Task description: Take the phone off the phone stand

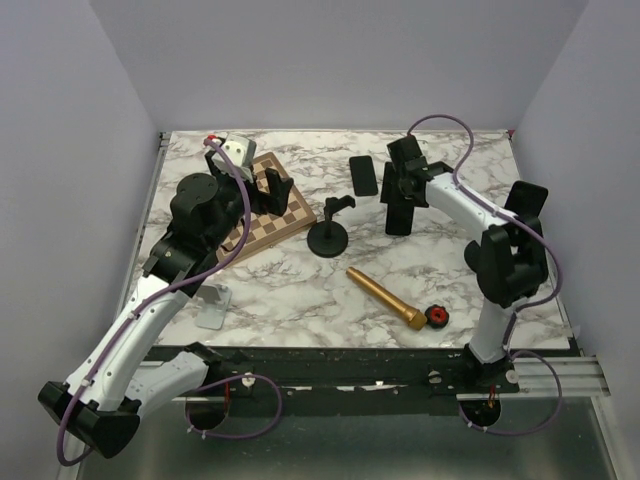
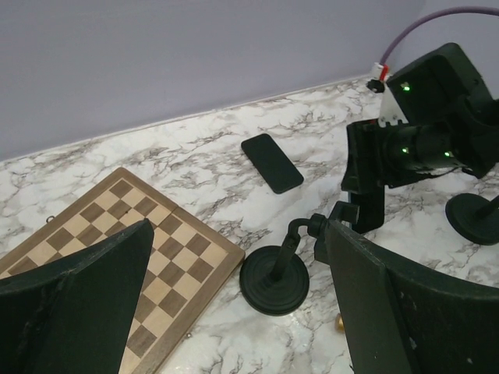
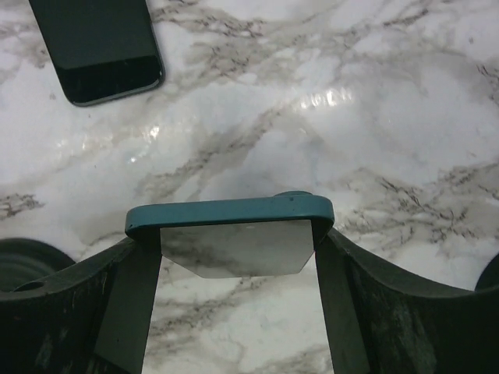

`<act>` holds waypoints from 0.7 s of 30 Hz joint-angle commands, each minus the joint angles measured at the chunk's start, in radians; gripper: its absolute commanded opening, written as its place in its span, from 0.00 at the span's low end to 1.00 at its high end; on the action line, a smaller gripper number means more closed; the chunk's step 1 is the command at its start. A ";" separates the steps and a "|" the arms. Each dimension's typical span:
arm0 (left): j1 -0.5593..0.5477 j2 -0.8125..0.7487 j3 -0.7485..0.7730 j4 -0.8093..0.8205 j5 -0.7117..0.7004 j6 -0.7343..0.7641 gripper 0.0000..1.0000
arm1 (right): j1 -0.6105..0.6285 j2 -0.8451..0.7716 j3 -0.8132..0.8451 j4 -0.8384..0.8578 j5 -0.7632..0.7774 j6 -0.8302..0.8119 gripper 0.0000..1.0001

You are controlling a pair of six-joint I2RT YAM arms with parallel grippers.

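Right wrist view: right gripper (image 3: 234, 261) jaws clamp what looks like a teal-edged phone (image 3: 230, 214); left gripper (image 2: 238, 234) jaws gape wide.

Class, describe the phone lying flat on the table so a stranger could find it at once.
Start at the marble table; toward its far edge, right of the chessboard and beyond the black phone stand, lies a dark phone. Unlike the teal-edged phone held in the right end effector, it lies flat, untouched.
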 commanded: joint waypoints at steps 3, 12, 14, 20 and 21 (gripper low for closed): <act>-0.001 0.003 -0.004 0.027 0.031 -0.011 0.99 | -0.031 0.186 0.243 -0.032 0.049 -0.050 0.01; 0.026 0.004 -0.012 0.047 0.089 -0.046 0.99 | -0.090 0.423 0.480 -0.044 0.040 -0.106 0.01; 0.043 0.011 -0.012 0.051 0.111 -0.060 0.99 | -0.102 0.458 0.501 -0.022 0.026 -0.119 0.01; 0.108 0.032 -0.011 0.063 0.183 -0.111 0.99 | -0.117 0.573 0.655 -0.009 -0.001 -0.147 0.01; 0.118 0.034 -0.010 0.065 0.190 -0.116 0.99 | -0.119 0.597 0.688 -0.013 -0.003 -0.154 0.01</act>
